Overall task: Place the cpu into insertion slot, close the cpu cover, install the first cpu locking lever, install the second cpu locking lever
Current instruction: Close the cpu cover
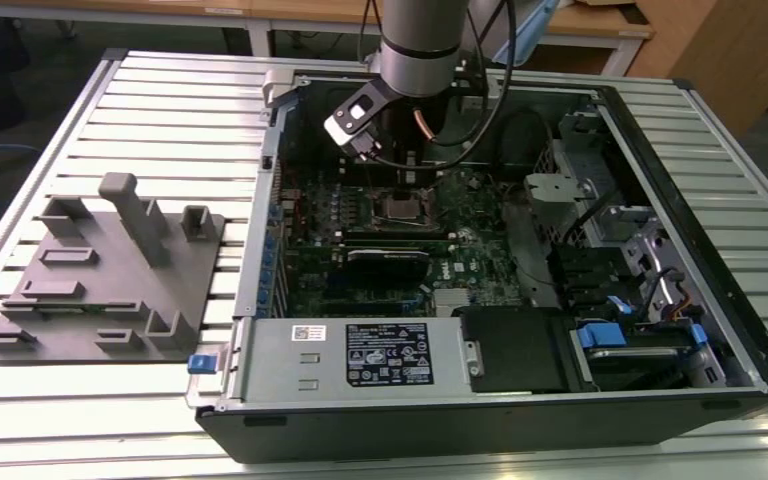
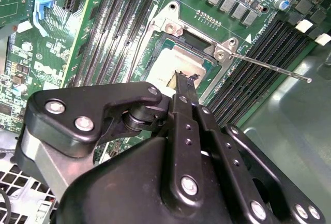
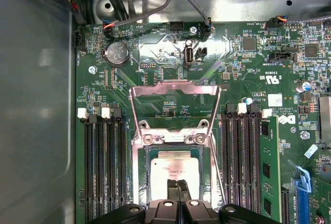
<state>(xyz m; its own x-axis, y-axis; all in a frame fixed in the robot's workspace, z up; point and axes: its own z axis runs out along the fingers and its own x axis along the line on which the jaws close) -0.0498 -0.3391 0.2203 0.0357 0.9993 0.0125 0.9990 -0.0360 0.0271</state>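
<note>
Step in hand: cpu placement done, cover not yet closed. The cpu [image 3: 173,171] lay flat in the insertion slot [image 3: 138,182], silvery top up. In the exterior view the slot sat upper centre of frame, on the motherboard [image 1: 357,265] inside the open computer case [image 1: 491,435]. The cpu cover [image 3: 173,86] stood swung up on its hinge, its window clear of the chip. One locking lever [image 2: 269,66] stuck out free beside the socket, unlatched.

The gripper [image 3: 177,184] hung directly over the chip, fingers pressed together with nothing between them. Whether the tips touched the chip could not be told.

Judgement: closing the cover would call for getting the closed tips behind the raised frame and pushing it down flat over the chip. This would have to be done without dragging on the chip or snagging the loose lever.
</note>
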